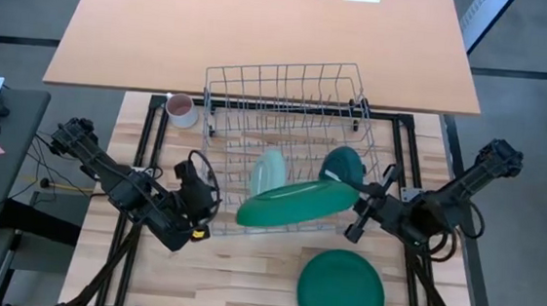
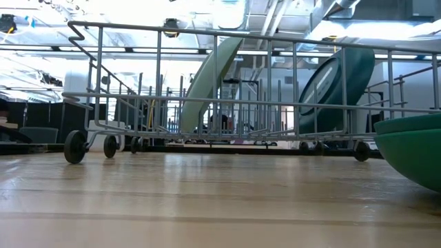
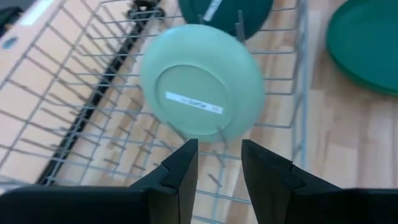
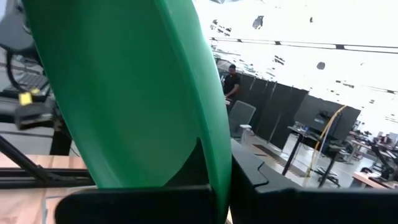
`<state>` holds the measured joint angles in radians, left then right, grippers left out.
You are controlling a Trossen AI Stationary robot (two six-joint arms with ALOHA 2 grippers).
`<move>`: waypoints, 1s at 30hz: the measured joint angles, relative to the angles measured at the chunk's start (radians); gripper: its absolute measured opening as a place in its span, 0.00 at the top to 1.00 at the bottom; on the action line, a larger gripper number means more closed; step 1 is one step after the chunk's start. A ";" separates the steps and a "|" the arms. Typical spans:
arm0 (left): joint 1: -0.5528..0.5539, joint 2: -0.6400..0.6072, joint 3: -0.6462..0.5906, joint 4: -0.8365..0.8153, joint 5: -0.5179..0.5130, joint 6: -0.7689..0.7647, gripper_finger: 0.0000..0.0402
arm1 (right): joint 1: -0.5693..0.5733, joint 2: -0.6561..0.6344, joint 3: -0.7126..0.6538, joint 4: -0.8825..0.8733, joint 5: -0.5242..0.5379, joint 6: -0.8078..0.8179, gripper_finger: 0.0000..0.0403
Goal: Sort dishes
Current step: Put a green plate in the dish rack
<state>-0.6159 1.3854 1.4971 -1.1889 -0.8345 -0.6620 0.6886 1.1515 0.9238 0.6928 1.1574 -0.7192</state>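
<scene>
Right fingers clamp a green plate (over the rack); left fingers apart, empty

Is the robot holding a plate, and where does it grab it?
Yes. The right gripper pinches a big green plate by its rim. The left gripper holds nothing.

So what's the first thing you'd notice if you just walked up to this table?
The big green plate, gripped by its edge in the right pincer and held above the front of the wire rack. Next, two plates already standing in the rack: a pale mint plate and a dark teal plate beside it.
</scene>
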 joint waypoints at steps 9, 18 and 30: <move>0.001 0.000 0.000 -0.099 -0.089 -0.081 0.71 | 0.010 0.000 0.001 -0.003 -0.001 -0.016 0.96; 0.015 0.000 0.000 -0.276 -0.221 -0.256 0.71 | 0.010 0.000 0.001 -0.003 -0.001 -0.016 0.96; 0.067 -0.007 -0.087 -0.377 -0.225 -0.374 0.71 | 0.010 0.000 0.001 -0.003 -0.001 -0.018 0.96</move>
<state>-0.5492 1.3788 1.4099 -1.5660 -1.0594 -1.0365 0.6987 1.1515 0.9245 0.6895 1.1568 -0.7374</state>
